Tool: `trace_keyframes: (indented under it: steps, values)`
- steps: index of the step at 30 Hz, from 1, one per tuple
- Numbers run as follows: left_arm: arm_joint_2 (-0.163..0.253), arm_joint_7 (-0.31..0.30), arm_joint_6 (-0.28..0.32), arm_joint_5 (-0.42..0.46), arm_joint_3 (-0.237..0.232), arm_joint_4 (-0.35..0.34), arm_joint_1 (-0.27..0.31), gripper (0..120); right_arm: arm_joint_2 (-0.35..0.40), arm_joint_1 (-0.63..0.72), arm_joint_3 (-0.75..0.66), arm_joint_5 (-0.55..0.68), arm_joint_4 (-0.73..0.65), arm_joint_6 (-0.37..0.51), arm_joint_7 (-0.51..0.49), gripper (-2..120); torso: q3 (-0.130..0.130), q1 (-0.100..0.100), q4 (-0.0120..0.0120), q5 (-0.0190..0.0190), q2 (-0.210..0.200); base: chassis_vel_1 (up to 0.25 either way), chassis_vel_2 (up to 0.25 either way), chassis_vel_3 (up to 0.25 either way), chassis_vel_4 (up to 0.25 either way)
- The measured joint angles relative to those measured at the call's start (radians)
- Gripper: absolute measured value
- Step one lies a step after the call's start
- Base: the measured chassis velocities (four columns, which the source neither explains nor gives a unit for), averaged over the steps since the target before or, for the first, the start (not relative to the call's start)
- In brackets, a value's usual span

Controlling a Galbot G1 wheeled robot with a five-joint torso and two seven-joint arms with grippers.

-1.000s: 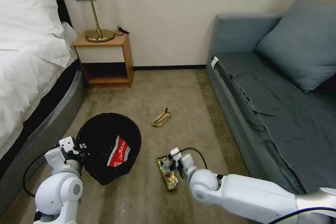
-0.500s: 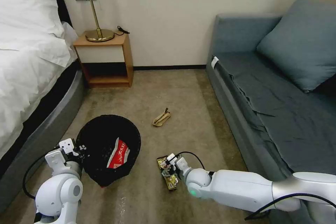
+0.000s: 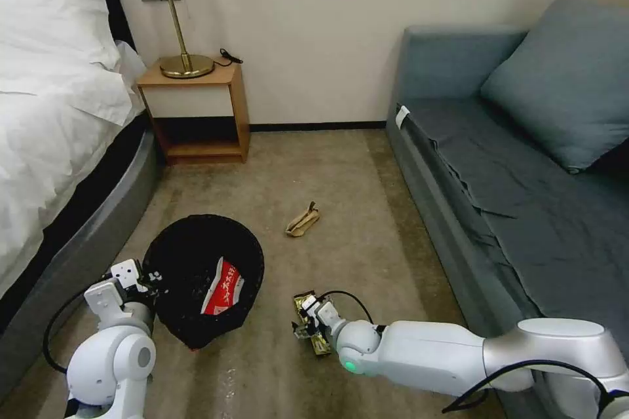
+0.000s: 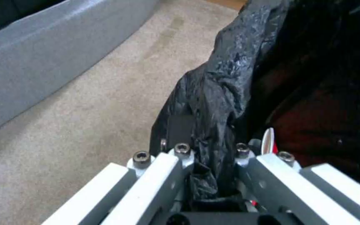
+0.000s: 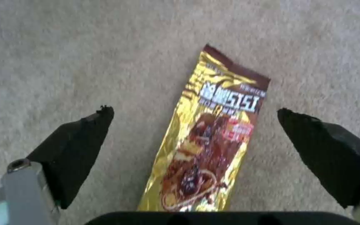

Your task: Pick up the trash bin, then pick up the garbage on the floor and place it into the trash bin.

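The trash bin [image 3: 190, 255], round and black with a glossy liner [image 4: 230, 84], is tipped toward me on the carpet. My left gripper [image 3: 143, 277] is shut on its left rim, the liner pinched between the fingers [image 4: 176, 156]. A red-and-white wrapper [image 3: 221, 287] lies inside the bin. My right gripper [image 3: 305, 319] hangs low and open over the yellow-brown snack wrapper [image 3: 322, 344]. That wrapper [image 5: 213, 134] lies flat between the two black pads [image 5: 84, 143], which stand apart from it. A tan scrap [image 3: 302, 220] lies farther off on the floor.
A bed [image 3: 59, 144] runs along the left. A wooden nightstand [image 3: 196, 111] with a brass lamp [image 3: 180, 46] stands at the back wall. A grey-blue sofa [image 3: 511, 196] lines the right side. Open carpet lies between them.
My right arm has reached down and leftward, bringing its open gripper over the snack wrapper. The left gripper and bin have stayed put.
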State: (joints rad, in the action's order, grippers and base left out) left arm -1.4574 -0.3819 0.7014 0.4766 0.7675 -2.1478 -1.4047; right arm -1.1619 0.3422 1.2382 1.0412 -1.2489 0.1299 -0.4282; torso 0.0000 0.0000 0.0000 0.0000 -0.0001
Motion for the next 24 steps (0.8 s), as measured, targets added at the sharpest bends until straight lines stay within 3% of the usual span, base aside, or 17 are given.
trace_keyframes:
  steps: [24]
  values:
    - [-0.009, 0.001, -0.003, -0.003, -0.004, -0.002, -0.001, 3, -0.005, 0.044, 0.005, -0.042, 0.054, -0.024, 0.006, 100, 0.000, 0.000, 0.0000, 0.0000, 0.000, 0.000, 0.000, 0.000, 0.000]
